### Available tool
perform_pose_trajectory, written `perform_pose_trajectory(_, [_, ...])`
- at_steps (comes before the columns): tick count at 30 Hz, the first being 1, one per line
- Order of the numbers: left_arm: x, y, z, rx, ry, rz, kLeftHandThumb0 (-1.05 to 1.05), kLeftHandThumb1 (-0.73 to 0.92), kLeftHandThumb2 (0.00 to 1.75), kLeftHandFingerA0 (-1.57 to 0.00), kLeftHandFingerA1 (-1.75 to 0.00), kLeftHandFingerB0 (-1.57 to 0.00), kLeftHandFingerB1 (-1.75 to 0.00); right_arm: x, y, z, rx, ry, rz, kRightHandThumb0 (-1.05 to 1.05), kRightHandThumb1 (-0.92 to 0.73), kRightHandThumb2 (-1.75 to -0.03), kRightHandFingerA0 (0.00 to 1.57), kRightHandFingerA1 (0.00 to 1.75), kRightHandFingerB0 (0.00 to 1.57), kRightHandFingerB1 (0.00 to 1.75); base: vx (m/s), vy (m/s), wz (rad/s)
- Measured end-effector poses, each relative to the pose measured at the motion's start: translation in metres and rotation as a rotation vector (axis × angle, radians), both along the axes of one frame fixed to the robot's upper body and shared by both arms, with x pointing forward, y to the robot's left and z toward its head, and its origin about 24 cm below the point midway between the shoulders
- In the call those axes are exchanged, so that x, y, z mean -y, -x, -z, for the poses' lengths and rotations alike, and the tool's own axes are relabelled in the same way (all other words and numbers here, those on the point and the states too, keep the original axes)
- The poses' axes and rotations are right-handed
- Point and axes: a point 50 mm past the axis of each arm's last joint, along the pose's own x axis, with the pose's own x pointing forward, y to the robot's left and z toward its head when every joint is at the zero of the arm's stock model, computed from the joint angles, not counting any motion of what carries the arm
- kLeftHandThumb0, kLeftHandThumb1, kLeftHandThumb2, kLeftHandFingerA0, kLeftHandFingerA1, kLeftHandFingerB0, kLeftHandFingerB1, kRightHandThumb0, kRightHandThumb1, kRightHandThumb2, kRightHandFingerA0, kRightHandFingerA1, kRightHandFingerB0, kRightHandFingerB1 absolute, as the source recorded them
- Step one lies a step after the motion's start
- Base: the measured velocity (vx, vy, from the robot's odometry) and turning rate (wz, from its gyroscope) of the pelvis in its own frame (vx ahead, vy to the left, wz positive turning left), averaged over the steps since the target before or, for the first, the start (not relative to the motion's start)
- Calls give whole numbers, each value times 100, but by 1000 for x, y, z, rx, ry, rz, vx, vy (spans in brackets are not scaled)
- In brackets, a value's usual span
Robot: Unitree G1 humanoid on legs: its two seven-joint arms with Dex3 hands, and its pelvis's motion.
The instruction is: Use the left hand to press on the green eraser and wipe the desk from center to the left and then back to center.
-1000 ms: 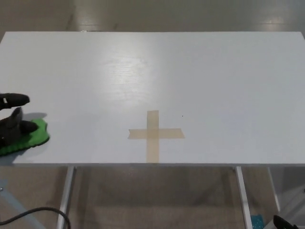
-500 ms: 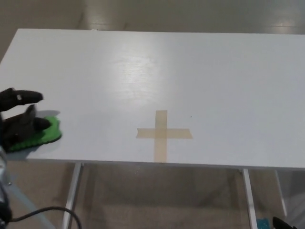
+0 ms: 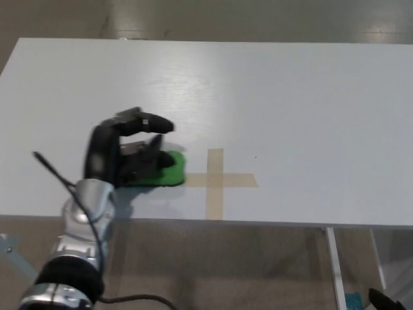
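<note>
Left hand (image 3: 132,152) now sits much nearer the middle of the desk (image 3: 290,97), having carried the green eraser (image 3: 162,169) rightward from the near-left edge. Its black fingers are curled in a C shape, the upper one clear of the eraser, pressing rather than gripping. Soft-looking and rounded, the eraser rests just left of the tan tape cross (image 3: 216,181). Smooth and white, the desk glints faintly; the silver forearm (image 3: 87,226) looks metallic.

We have a single view, from the head, looking steeply down and forward across the white desk (image 3: 290,97). Its near edge runs low in the frame, with floor (image 3: 226,271) beneath and beyond. Our left arm (image 3: 80,239) enters from the lower left, close to the lens.
</note>
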Motion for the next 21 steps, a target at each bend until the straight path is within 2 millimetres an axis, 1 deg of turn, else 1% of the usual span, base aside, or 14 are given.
perform_pose_trajectory(1, [2,0,0,0,0,5,-20,81,72,-108,-74,-86,-95,0,0,0,0,0,0,-39,-75,-62,55,51,40,36,0,0,0])
perform_pose_trajectory(2, [19,0,-1,1,0,50,-20,81,72,-108,-74,-86,-95,0,0,0,-2,0,-2,-39,-75,-62,55,51,40,36,0,0,0])
perform_pose_trajectory(3, [26,1,-1,0,2,68,-20,81,72,-108,-74,-86,-95,0,0,0,-3,0,-3,-39,-75,-62,55,51,40,36,0,0,0])
perform_pose_trajectory(5, [38,2,-1,-2,7,97,-20,82,72,-108,-74,-86,-96,0,-1,0,-3,0,-5,-39,-75,-62,55,51,40,36,0,0,0])
perform_pose_trajectory(6, [38,2,-1,-2,7,97,-21,82,72,-109,-74,-86,-96,0,-1,0,-3,0,-5,-39,-75,-62,55,51,40,36,0,0,0])
perform_pose_trajectory(7, [50,3,-2,-4,11,125,-21,82,72,-109,-74,-86,-96,0,-1,0,-3,1,-6,-39,-75,-62,55,51,40,36,0,0,0])
perform_pose_trajectory(10, [68,6,-3,-8,15,164,-21,82,72,-109,-74,-86,-97,0,-1,0,-3,1,-6,-39,-75,-62,55,51,41,36,0,0,0])
perform_pose_trajectory(13, [84,10,-3,-18,16,198,-21,82,72,-109,-74,-86,-97,0,-1,0,-3,0,-8,-39,-75,-62,56,51,41,36,0,0,0])
perform_pose_trajectory(15, [89,11,-3,-23,18,207,-21,82,71,-109,-75,-87,-95,0,-1,0,-3,-1,-8,-39,-75,-62,55,51,41,36,0,0,0])
perform_pose_trajectory(16, [93,12,-3,-27,17,213,-20,82,71,-109,-75,-87,-93,0,-1,0,-3,-1,-9,-44,-62,-91,50,62,34,50,0,0,0])
perform_pose_trajectory(17, [95,13,-3,-29,16,218,-20,82,71,-109,-75,-87,-93,0,-1,0,-3,-2,-10,-44,-62,-91,50,62,34,50,0,0,0])
perform_pose_trajectory(19, [99,15,-3,-30,9,228,-20,83,69,-108,-73,-89,-87,0,-1,0,-3,-3,-12,-43,-62,-91,50,62,34,50,0,0,0])
perform_pose_trajectory(20, [99,15,-3,-30,6,230,-26,81,66,-101,-58,-79,-47,0,-1,0,-3,-4,-13,-43,-62,-91,50,62,34,50,0,0,0])
perform_pose_trajectory(21, [100,16,-3,-30,3,232,-26,81,66,-101,-58,-79,-47,0,-1,0,-3,-4,-14,-43,-62,-91,50,62,34,50,0,0,0])
